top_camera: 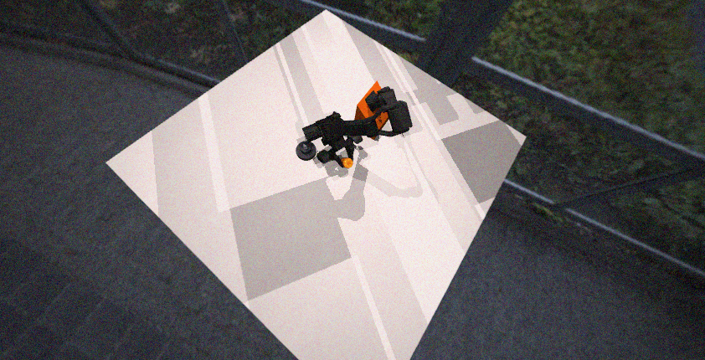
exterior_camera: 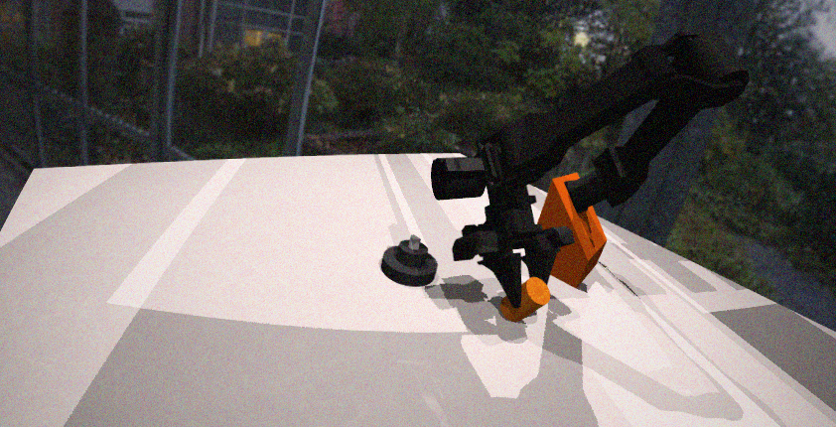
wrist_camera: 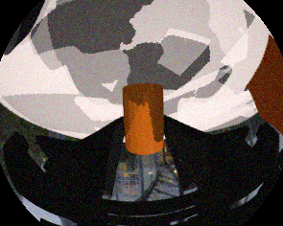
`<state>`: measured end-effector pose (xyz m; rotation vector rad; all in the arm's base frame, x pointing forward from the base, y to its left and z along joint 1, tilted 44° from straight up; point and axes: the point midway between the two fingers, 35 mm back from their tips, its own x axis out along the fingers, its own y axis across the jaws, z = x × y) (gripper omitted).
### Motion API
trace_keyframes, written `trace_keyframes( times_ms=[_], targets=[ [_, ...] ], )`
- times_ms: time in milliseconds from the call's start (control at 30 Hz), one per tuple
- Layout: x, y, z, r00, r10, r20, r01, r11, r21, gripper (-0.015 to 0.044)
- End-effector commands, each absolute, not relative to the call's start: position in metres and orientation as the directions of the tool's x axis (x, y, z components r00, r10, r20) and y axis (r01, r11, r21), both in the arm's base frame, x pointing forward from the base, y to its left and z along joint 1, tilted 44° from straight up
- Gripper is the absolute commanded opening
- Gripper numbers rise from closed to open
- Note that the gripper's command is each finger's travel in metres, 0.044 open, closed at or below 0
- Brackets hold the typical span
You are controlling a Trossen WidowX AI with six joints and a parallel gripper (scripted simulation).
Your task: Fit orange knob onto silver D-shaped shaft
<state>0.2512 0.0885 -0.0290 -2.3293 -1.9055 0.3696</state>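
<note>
One orange cylindrical knob (top_camera: 347, 162) (exterior_camera: 528, 299) (wrist_camera: 143, 119) is clamped between the two tapered black fingertips of the parallel-jaw gripper (top_camera: 345, 156) (exterior_camera: 529, 295) (wrist_camera: 142, 120). Relative to the round pedestal (top_camera: 299, 154) (exterior_camera: 403, 271), the knob is on the exterior view's right and nearer that camera, apart from it and not on its shaft. The knob lies tilted well over in the exterior view, with one round end facing up and toward that camera; its hole cannot be made out. Whether its lower edge touches the pale tabletop (top_camera: 295, 239) (exterior_camera: 280, 283), I cannot tell.

The pedestal is dark and stepped, a wide disc with a smaller raised collar, and it stands upright on the tabletop. From its center rises the short silver shaft (top_camera: 305, 145) (exterior_camera: 414, 242), bare at the top; its flat side is too small to read with certainty. The black six-joint arm (top_camera: 360, 126) (exterior_camera: 579, 122) passes above the tabletop, to the right of the pedestal in the exterior view, its gripper pointing down. Farther to the right of the pedestal, behind the gripper, stands an orange angular block-like mount (top_camera: 365, 105) (exterior_camera: 562, 213) (wrist_camera: 274, 91), beside the arm's lower part. Shadows fall across the tabletop between the pedestal and the knob in the exterior view.
</note>
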Motion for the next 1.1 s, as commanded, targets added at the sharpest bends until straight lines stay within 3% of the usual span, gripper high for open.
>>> trace_keyframes(
  times_ms=[0,400,867,967,1067],
  targets=[
    [0.2495,0.0874,-0.032,0.194,0.978,-0.074,0.949,-0.206,-0.239,0.0179],
    [0.2458,0.0852,-0.036,0.211,0.978,-0.002,0.92,-0.199,-0.339,0.0179],
    [0.2476,0.0807,-0.0388,0.211,0.977,-0.038,0.947,-0.214,-0.238,0.0179],
    [0.2486,0.082,-0.0371,0.215,0.976,-0.032,0.945,-0.216,-0.245,0.0258],
    [0.2486,0.082,-0.0371,0.215,0.976,-0.032,0.945,-0.216,-0.245,0.026]
  ],
)
